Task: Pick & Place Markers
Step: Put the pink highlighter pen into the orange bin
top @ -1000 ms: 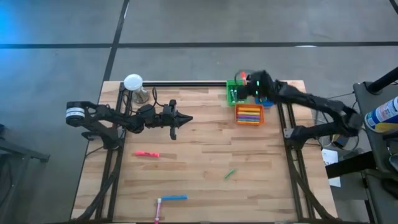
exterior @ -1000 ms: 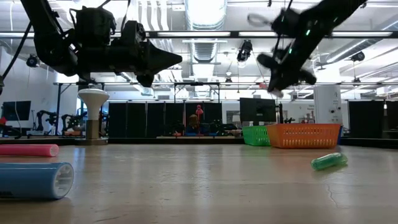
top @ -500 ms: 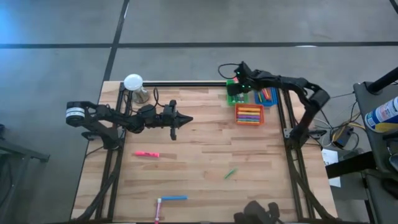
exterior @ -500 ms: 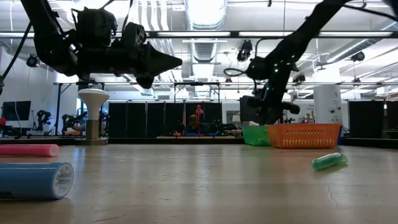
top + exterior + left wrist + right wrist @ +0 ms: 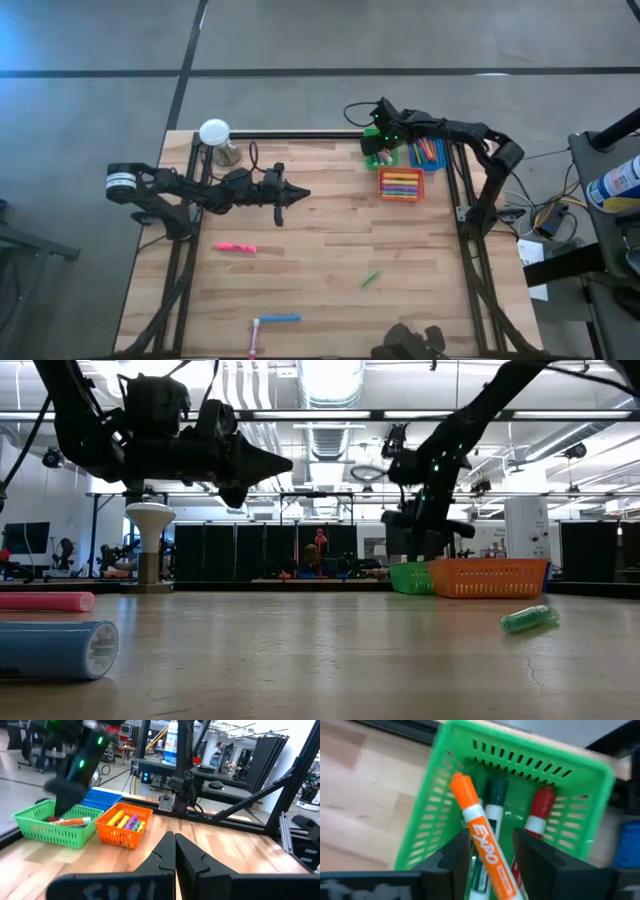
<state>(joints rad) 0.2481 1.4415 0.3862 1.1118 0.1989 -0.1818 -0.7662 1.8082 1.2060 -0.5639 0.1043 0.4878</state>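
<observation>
My right gripper point(image 5: 492, 855) hangs open over the green bin point(image 5: 520, 740) at the table's far edge, pointing steeply down. An orange-capped white marker point(image 5: 482, 840) slants between its fingers, with a gap on each side and the cap toward the bin floor. A green-capped marker point(image 5: 495, 800) and a red-capped one point(image 5: 540, 810) lie in the bin. Loose on the table lie a pink marker point(image 5: 237, 247), a green one point(image 5: 370, 279), a blue one point(image 5: 280, 318) and a pink-and-white one point(image 5: 254, 340). My left gripper point(image 5: 303, 192) waits shut and level above the table's left half.
An orange bin point(image 5: 400, 185) with several markers stands just near of the green bin point(image 5: 378, 157), and a blue bin point(image 5: 430, 153) stands to its right. A white-topped stand point(image 5: 214, 132) rises at the far left corner. A black rail runs along the far edge.
My right gripper has gone toward the table's left, from above the blue and orange bins to above the green bin. It has come down and tipped more steeply downward. The loose markers have stayed put.
</observation>
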